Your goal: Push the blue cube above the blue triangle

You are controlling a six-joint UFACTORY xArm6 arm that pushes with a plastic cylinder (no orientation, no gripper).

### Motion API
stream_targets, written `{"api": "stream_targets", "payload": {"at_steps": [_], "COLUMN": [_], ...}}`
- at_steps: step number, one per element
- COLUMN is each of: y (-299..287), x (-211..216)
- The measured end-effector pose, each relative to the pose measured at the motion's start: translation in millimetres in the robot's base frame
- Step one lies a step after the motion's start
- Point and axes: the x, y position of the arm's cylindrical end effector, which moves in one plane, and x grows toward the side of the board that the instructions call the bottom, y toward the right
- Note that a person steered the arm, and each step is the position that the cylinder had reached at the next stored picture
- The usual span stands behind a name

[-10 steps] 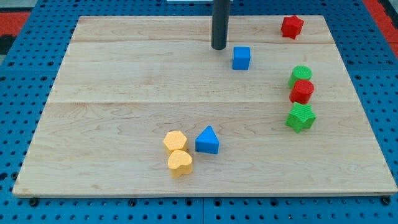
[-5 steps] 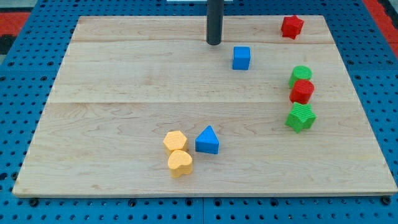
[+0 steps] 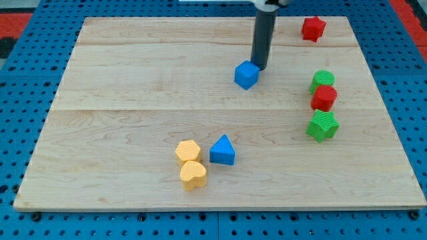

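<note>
The blue cube (image 3: 246,75) sits in the upper middle of the wooden board, turned a little on its base. My tip (image 3: 259,67) touches its upper right side. The rod rises from there to the view's top. The blue triangle (image 3: 223,151) lies lower on the board, below and slightly left of the cube, with bare wood between them.
Two yellow blocks (image 3: 188,151) (image 3: 193,175) sit just left of the blue triangle. A red block (image 3: 313,28) is at the top right. A green block (image 3: 322,80), a red block (image 3: 324,98) and a green block (image 3: 323,125) stand in a column at the right.
My tip moved right and down from the cube's upper left to its upper right. The blue cube shifted down and left and rotated.
</note>
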Motion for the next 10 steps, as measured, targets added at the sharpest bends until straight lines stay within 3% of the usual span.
{"api": "stream_targets", "payload": {"at_steps": [6,7,8,10], "y": [-23,-37,-43,-54], "x": [-1,24,22,87]}}
